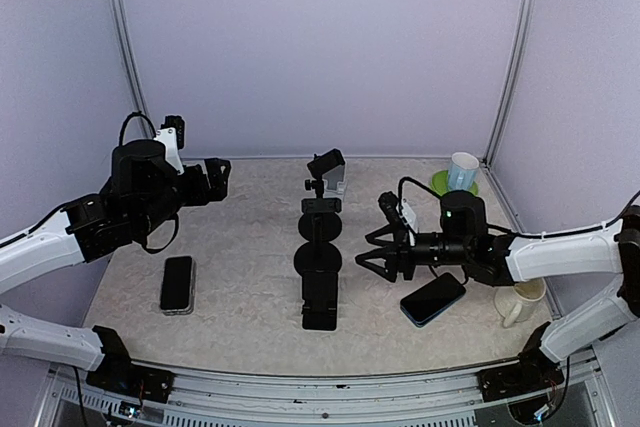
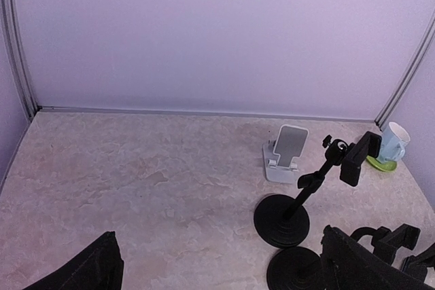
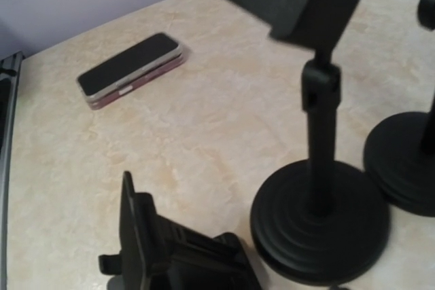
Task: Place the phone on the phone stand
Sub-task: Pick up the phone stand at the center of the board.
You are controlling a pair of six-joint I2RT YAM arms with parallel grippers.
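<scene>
Two phones lie flat on the table. One, dark-screened with a reddish case, is at the left; the other, in a blue case, is just right of my right gripper. Down the middle stand a white phone stand, two black pole stands on round bases, and a low black folding stand. My right gripper points left at the pole stands, fingers apart, holding nothing. My left gripper hovers wide open over the back left.
A pale blue mug on a green coaster sits in the back right corner. A cream mug stands beside the right arm. Lilac walls close in the back and both sides.
</scene>
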